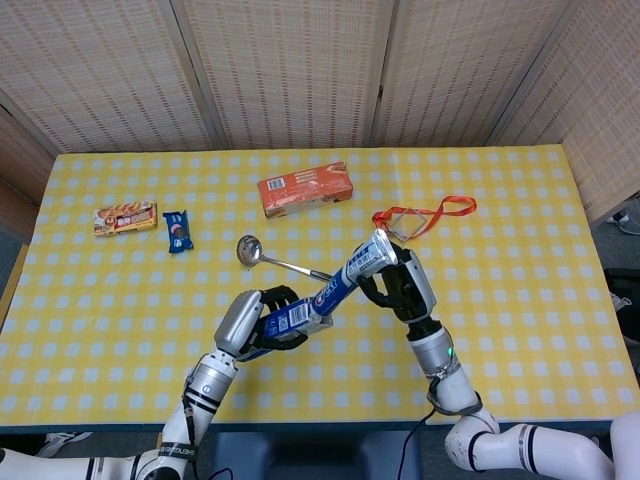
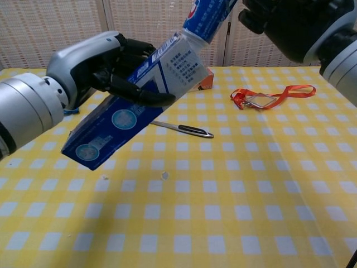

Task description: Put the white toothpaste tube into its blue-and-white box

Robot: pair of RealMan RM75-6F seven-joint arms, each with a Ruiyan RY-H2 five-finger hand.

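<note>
The left hand [image 1: 245,322] holds the blue-and-white box [image 2: 131,108] above the yellow checked table [image 1: 520,300], its dark fingers [image 2: 134,89] wrapped around the upper part of the carton. In the chest view the box tilts, its low closed end toward 7 o'clock and its open mouth raised toward 1 o'clock. The right hand [image 1: 397,284] grasps the white toothpaste tube [image 1: 350,273] near its flat crimped end, fingers closed around it. The tube slants down toward 8 o'clock in the head view, and its cap end meets the open mouth of the box; the chest view shows the tube's [image 2: 207,17] lower end right at the top edge of the carton, though how far inside it reaches cannot be told. Both items are lifted clear of the tabletop, near the front middle of the table.

On the table, a metal ladle [image 1: 282,262] lies just beyond the hands, its bowl toward 10 o'clock. An orange carton [image 1: 304,190] sits farther back, at 12 o'clock from the hands. A red lanyard with a badge [image 1: 422,215] lies toward 2 o'clock of the right hand. Well off at 10 o'clock rest a small blue snack packet [image 1: 177,230] and, beside it, a yellow snack bar [image 1: 125,217]. Woven screen panels [image 1: 300,70] stand behind the table.
</note>
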